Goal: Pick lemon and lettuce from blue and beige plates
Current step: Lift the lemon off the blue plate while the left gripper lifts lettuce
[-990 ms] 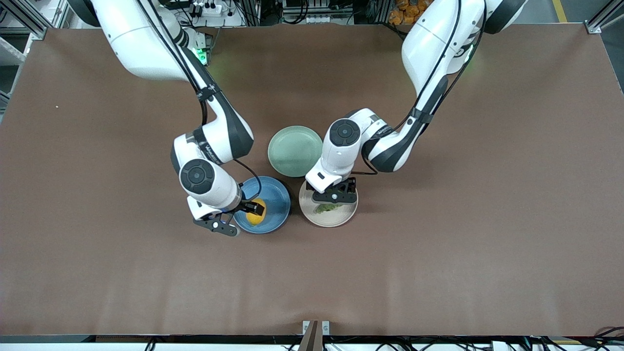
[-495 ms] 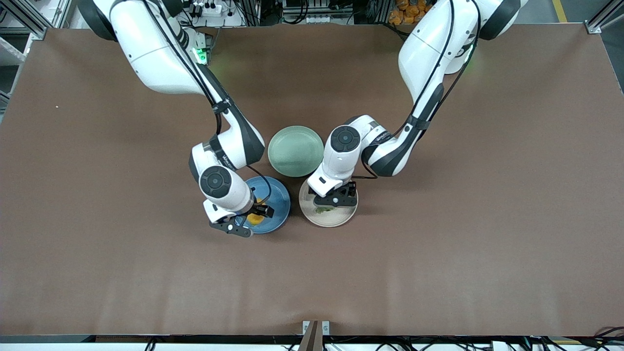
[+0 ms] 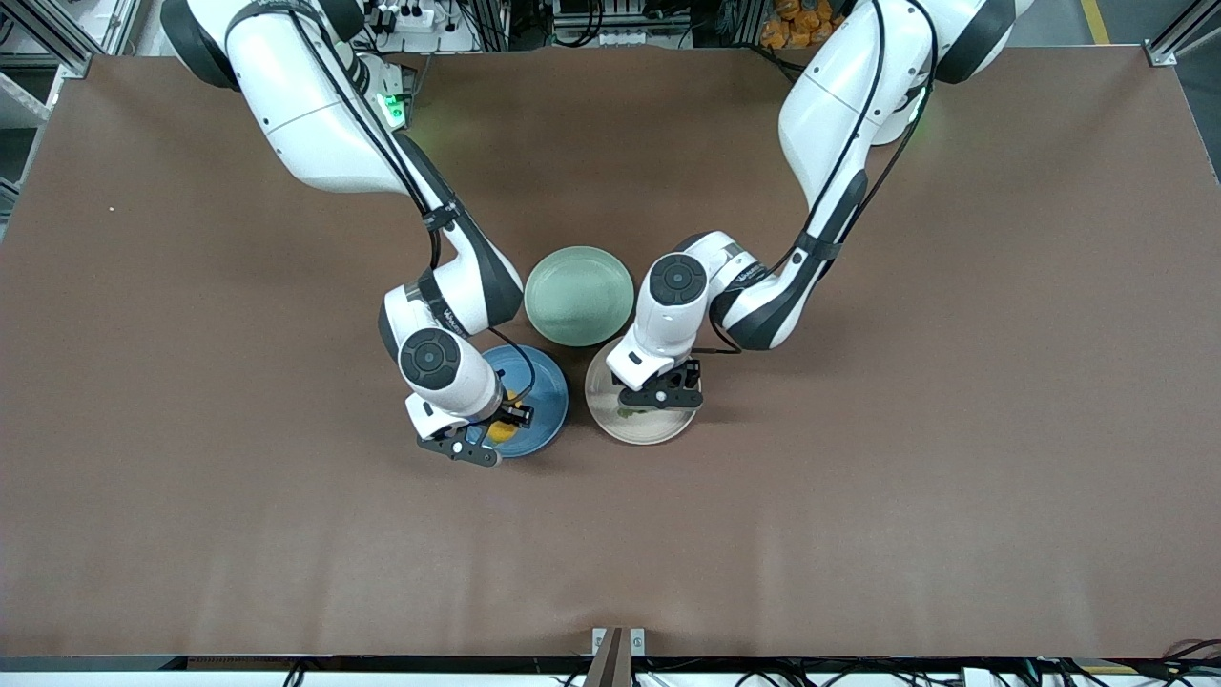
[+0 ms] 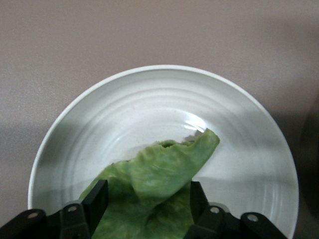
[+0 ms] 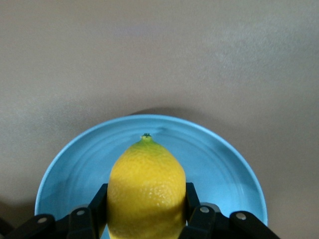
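Right gripper [image 5: 145,211] has closed on the lemon [image 5: 146,191] on the blue plate [image 5: 224,169], left gripper [image 4: 144,209] brackets the lettuce [image 4: 159,174] on the beige plate [image 4: 239,124], still closing; smooth fruit could squirt free, leaf could tear.

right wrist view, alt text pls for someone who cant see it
A yellow lemon sits on a blue plate between the two black fingers of the right gripper, which bracket its sides. Brown table fills the rest.

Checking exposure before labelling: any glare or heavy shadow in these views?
Left wrist view: a small bright glare spot on the beige plate above the lettuce. Right wrist view: even light on the lemon, soft shadow at the blue plate rim.
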Robot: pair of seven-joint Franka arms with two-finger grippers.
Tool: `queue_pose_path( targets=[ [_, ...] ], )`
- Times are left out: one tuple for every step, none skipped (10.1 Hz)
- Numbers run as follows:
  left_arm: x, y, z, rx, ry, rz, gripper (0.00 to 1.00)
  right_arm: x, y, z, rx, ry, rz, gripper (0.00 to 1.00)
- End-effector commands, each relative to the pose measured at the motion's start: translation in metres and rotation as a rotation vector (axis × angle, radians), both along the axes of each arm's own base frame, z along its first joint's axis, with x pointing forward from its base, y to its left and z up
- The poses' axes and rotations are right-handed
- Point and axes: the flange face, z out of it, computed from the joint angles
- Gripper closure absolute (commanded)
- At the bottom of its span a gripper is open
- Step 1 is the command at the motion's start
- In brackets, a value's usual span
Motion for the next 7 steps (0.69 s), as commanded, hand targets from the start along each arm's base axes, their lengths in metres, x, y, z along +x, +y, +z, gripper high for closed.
queue_pose_path(
  targets=[
    [0.002, -0.005, 0.001, 0.004, -0.03, 0.016, 0.57, 0.011, -0.011, 0.027, 0.041, 0.008, 0.005, 1.0],
    [0.002, -0.006, 0.002, 0.001, -0.029, 0.027, 0.8, 0.016, -0.028, 0.044, 0.046, 0.028, -0.011, 1.0],
    [0.0, -0.007, 0.002, -0.001, -0.029, 0.045, 1.0, 0.019, -0.041, 0.069, 0.045, 0.034, 0.015, 1.0],
    [-0.001, -0.009, 0.003, -0.002, -0.029, 0.048, 1.0, 0.023, -0.076, 0.101, 0.036, 0.069, 0.018, 1.0],
    [-0.001, -0.009, 0.007, -0.003, -0.031, 0.058, 1.0, 0.028, -0.116, 0.128, 0.038, 0.094, 0.044, 1.0],
    [0.0, -0.008, 0.016, 0.007, -0.032, 0.062, 1.0, 0.033, -0.159, 0.147, 0.047, 0.1, 0.074, 1.0],
    [0.003, -0.003, 0.035, 0.033, -0.022, 0.072, 1.0, 0.037, -0.195, 0.154, 0.052, 0.111, 0.102, 1.0]
  ],
)
